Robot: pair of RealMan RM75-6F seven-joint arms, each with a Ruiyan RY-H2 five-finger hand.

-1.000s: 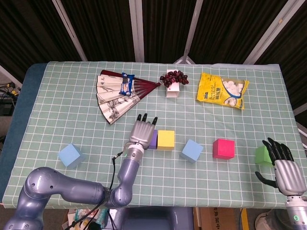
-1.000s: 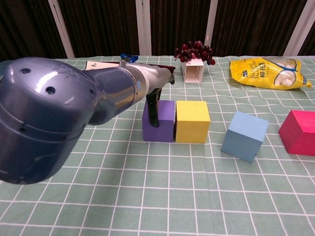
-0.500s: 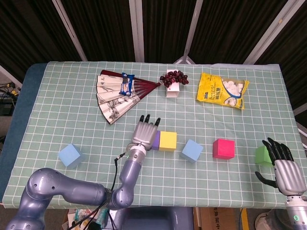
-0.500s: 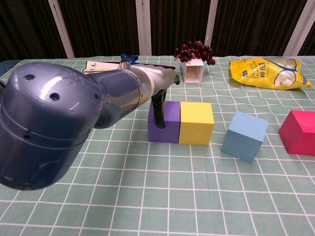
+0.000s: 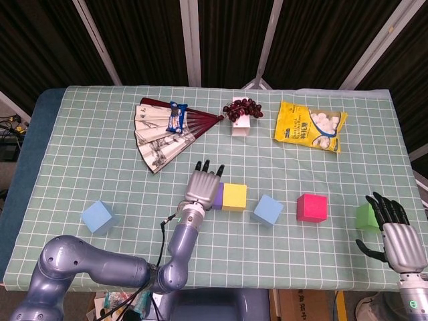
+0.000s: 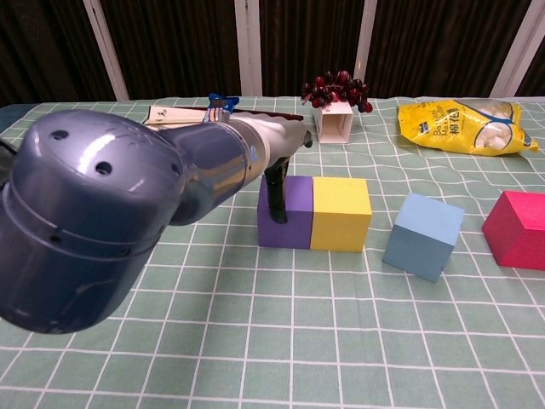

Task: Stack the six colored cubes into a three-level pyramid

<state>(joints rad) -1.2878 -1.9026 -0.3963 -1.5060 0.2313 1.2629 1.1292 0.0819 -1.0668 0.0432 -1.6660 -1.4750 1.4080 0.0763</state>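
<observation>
A purple cube [image 5: 217, 195] [image 6: 292, 213] and a yellow cube [image 5: 234, 196] [image 6: 341, 213] stand side by side, touching, mid-table. My left hand [image 5: 202, 183] lies flat with fingers stretched forward, its thumb reaching down to the purple cube, holding nothing. To the right lie a light blue cube [image 5: 267, 209] [image 6: 423, 234], a red cube [image 5: 312, 207] [image 6: 517, 217] and a green cube [image 5: 366, 216]. Another blue cube [image 5: 97, 217] sits at the near left. My right hand [image 5: 400, 235] stands open at the near right, just beside the green cube.
A paper fan [image 5: 167, 127], grapes on a white box [image 5: 242, 111] [image 6: 336, 92] and a yellow snack bag [image 5: 311, 125] [image 6: 464, 128] lie along the far side. My left forearm [image 6: 128, 221] fills the chest view's left half.
My left hand slid right, pushing the purple and yellow cubes a little to the right together. The right hand stayed still.
</observation>
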